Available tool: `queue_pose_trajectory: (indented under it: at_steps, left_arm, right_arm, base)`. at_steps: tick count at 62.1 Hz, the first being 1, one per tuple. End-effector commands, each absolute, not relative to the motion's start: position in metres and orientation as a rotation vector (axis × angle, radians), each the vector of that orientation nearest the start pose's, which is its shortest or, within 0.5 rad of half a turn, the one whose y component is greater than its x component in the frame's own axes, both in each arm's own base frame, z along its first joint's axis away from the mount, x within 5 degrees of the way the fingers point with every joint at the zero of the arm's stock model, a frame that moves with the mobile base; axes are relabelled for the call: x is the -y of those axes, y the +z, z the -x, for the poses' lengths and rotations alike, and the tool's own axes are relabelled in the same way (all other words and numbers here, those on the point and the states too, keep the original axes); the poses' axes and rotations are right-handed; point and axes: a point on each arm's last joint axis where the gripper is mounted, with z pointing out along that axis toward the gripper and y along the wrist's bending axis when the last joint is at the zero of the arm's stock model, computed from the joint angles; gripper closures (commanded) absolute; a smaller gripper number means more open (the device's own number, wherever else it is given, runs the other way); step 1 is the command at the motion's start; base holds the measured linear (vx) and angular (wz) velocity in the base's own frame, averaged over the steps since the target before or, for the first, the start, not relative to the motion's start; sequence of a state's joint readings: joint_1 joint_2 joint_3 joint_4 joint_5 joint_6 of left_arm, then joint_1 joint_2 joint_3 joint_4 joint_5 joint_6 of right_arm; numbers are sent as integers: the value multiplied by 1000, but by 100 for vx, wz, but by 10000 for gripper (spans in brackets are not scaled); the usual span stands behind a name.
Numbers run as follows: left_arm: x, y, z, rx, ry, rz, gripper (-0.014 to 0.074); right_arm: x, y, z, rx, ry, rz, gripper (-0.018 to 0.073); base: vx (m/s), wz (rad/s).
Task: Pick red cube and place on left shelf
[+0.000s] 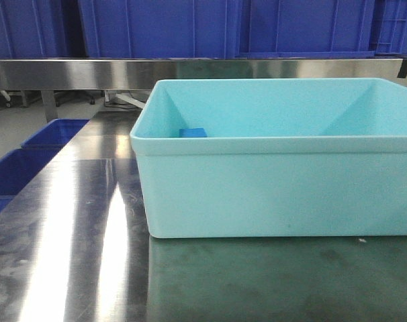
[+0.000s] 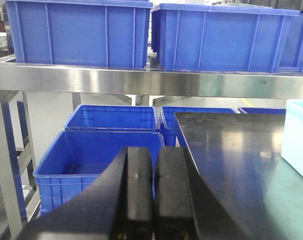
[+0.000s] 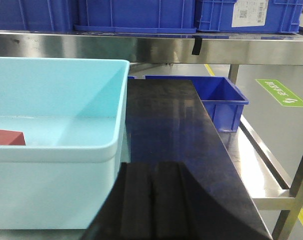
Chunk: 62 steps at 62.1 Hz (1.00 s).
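Red cube (image 3: 6, 137): sat in the pale tub (image 3: 91, 150), by its near wall, ahead and left of the right tool (image 3: 152, 170).
Tools: the left tool (image 2: 154, 160) and the right were both pressed together, empty.
Nearer arm: probably the right.

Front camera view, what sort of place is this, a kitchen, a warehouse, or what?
Most likely a warehouse or factory logistics area. Large blue plastic crates sit on a stainless-steel rack behind a steel worktable, and there is a green floor marking.
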State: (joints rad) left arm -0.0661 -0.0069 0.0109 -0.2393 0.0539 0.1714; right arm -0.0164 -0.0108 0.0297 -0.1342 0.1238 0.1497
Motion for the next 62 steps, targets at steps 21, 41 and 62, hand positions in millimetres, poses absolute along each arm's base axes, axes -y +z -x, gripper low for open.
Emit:
queue_pose_trajectory:
  at_steps: [21, 41, 62]
  left_arm:
    - [3, 205, -56, -1467, -109, 5, 495]
    - [3, 205, -56, -1467, -109, 5, 495]
    - [3, 205, -56, -1467, -109, 5, 495]
  right_arm:
    - [2, 209, -54, -1505, -17, -23, 510]
    - [2, 209, -54, -1505, -17, -23, 510]
    - [1, 215, -54, -1436, -10, -14, 510]
  base:
    - [0, 0]
    - [0, 0]
    - [0, 0]
